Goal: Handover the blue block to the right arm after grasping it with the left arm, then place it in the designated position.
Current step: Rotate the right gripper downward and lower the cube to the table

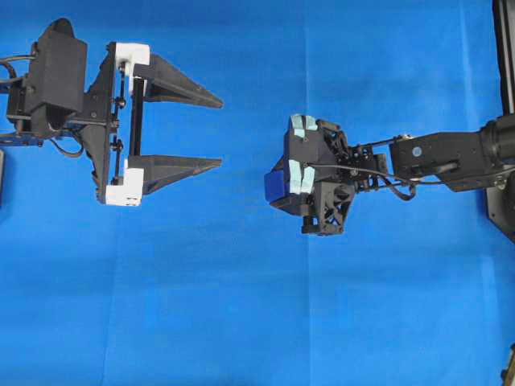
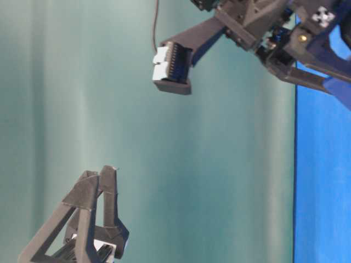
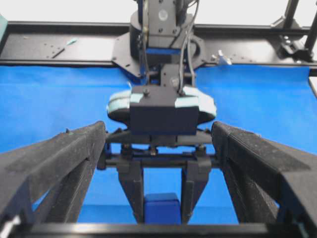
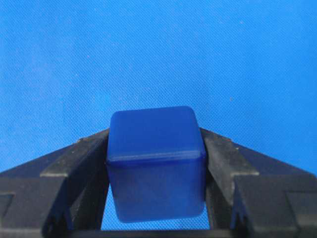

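Note:
The blue block (image 1: 272,183) is a small dark-blue cube held between the black fingers of my right gripper (image 1: 277,188), which points down under its pale grey-teal housing, above the cloth right of centre. In the right wrist view the block (image 4: 156,158) sits clamped between both fingers of that gripper (image 4: 155,136), above bare cloth. My left gripper (image 1: 220,133) is wide open and empty to the left, its tips apart from the block. In the left wrist view the block (image 3: 161,208) hangs in the right gripper (image 3: 161,197). I cannot make out the designated position.
Bright blue cloth (image 1: 241,322) covers the table. A black frame rail (image 1: 504,48) runs along the right edge. The right arm's base and a black back rail (image 3: 59,44) stand beyond the cloth in the left wrist view.

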Tool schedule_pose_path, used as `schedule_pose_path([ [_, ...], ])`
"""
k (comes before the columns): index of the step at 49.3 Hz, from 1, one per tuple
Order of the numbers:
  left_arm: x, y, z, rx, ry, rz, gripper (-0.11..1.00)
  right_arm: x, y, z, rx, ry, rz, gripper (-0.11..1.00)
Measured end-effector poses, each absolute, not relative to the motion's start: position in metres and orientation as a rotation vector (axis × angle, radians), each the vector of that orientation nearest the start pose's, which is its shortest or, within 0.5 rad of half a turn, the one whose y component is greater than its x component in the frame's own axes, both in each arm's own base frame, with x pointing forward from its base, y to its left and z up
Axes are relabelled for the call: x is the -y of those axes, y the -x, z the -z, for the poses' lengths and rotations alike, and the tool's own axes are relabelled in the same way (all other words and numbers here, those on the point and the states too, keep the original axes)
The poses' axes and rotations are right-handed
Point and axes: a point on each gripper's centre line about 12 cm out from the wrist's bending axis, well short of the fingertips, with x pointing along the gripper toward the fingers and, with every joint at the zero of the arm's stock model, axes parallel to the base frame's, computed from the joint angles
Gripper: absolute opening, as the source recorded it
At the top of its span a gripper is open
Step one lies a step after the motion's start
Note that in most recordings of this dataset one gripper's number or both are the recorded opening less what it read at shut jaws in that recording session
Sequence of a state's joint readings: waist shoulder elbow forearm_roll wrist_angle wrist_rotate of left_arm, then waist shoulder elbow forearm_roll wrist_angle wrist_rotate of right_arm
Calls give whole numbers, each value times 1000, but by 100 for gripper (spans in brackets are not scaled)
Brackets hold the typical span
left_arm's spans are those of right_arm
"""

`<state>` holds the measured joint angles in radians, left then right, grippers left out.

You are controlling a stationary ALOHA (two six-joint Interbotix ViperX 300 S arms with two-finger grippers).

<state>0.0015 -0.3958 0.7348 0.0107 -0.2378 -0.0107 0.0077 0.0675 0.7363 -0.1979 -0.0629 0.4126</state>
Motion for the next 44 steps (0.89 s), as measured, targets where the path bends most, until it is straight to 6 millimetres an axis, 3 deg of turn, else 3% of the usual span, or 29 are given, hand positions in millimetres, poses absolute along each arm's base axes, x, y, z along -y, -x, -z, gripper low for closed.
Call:
schedule_pose_path([
  [44, -1, -340, -316, -100, 1, -1, 92, -9, -382, -99, -749, -244, 55, 44],
])
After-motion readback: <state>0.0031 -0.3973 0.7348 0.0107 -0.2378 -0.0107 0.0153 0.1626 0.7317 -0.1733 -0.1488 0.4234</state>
